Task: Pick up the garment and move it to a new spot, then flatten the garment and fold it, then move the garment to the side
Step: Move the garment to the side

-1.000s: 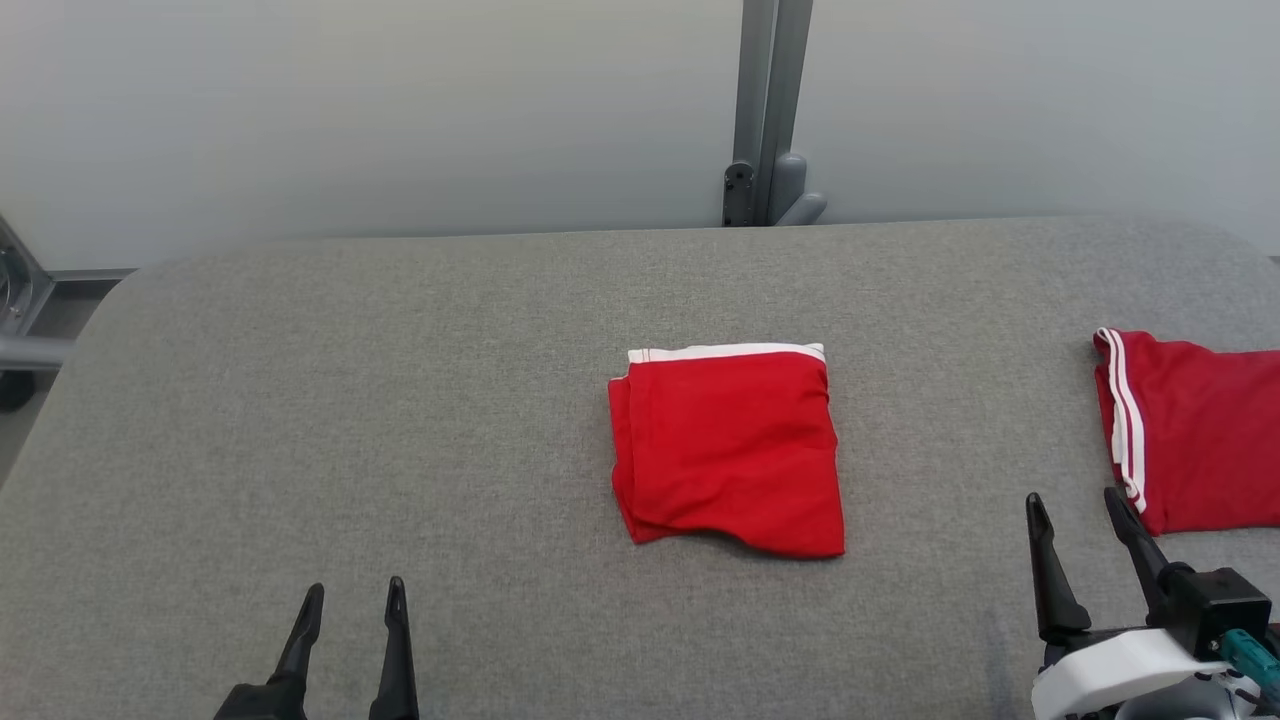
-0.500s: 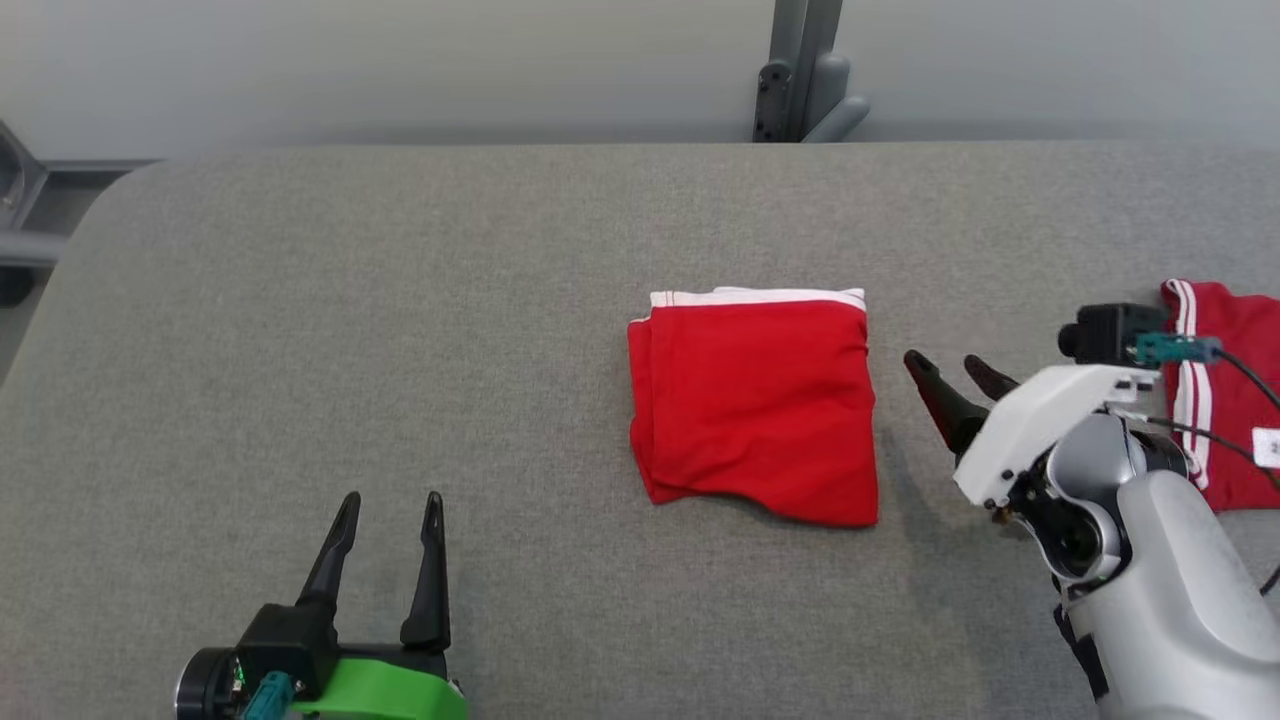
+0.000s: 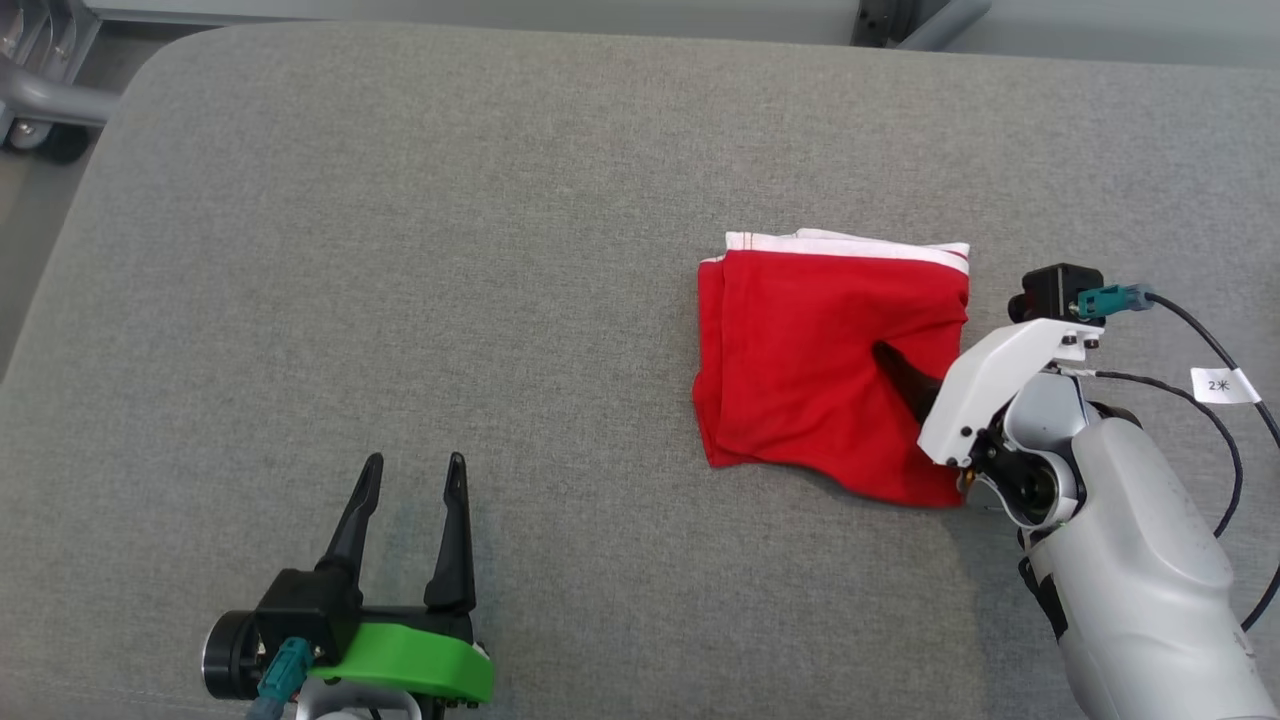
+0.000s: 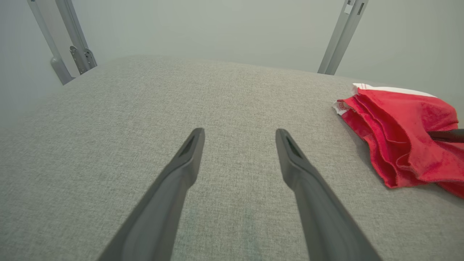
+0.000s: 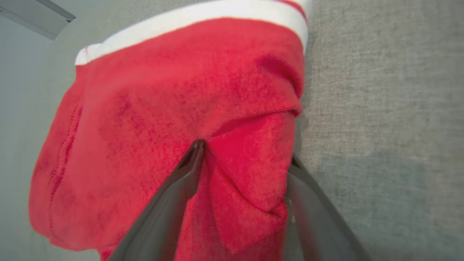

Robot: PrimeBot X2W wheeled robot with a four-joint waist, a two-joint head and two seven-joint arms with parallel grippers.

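Near: left gripper [image 3: 414, 460] as before, tapered dark fingers spread over grey woven tabletop [image 3: 400, 250]. Right gripper [image 5: 244, 150] now shifted from beside the folded red garment [image 3: 810, 370] onto its right edge, centre-right of the tabletop; jaws apart, bunched soft fold between. Squarish knit cloth, newly rumpled, white band at far edge.

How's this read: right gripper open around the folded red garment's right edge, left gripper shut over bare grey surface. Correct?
No: the left gripper is open, not shut, as the left wrist view shows. The rest holds: the right gripper is open around the right edge of the red garment.
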